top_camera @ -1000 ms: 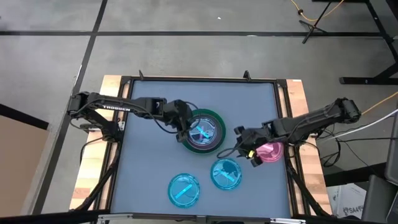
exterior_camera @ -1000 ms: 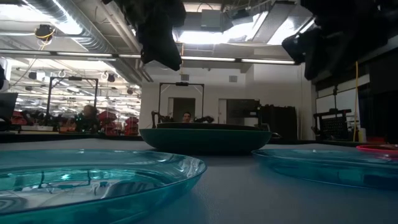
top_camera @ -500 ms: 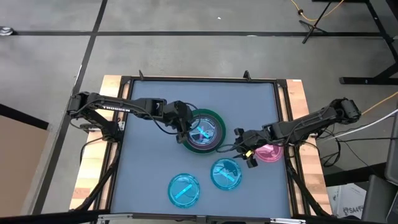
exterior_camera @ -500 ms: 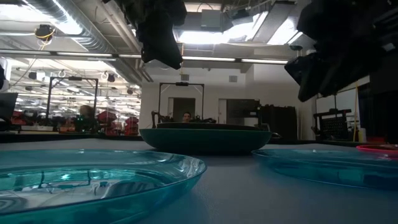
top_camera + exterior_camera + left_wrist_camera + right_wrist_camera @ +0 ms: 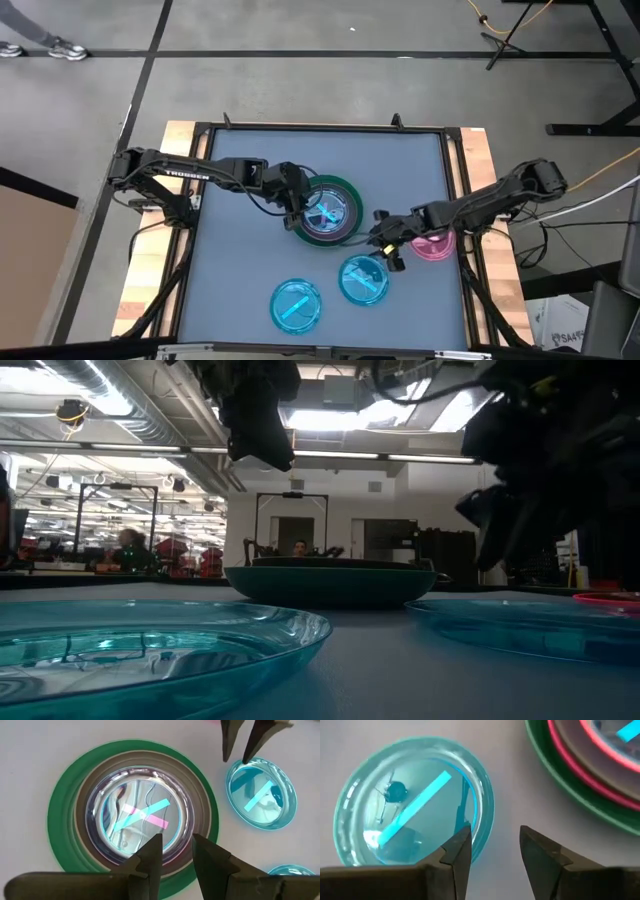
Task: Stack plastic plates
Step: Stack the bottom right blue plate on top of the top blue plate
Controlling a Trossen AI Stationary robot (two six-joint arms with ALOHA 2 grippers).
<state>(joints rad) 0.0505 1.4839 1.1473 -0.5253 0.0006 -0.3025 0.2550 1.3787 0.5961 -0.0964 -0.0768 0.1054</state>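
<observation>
Plastic plates (image 5: 328, 211) partly stacked on the bench (image 5: 240, 180), right hand (image 5: 388, 243) reaching for the next one.

The stack, dark green at the bottom with translucent plates on top, sits just beyond the right hand. That hand hangs empty, fingers (image 5: 457, 851) partly open, over the near rim of a loose cyan plate (image 5: 364, 279). A second cyan plate (image 5: 296, 305) lies farther off, a pink plate (image 5: 436, 243) under the right arm. The left hand (image 5: 173, 851) hovers over the stack's edge, half open, holding nothing. Likely next: lower the right hand so its fingers straddle the cyan rim, then close.
</observation>
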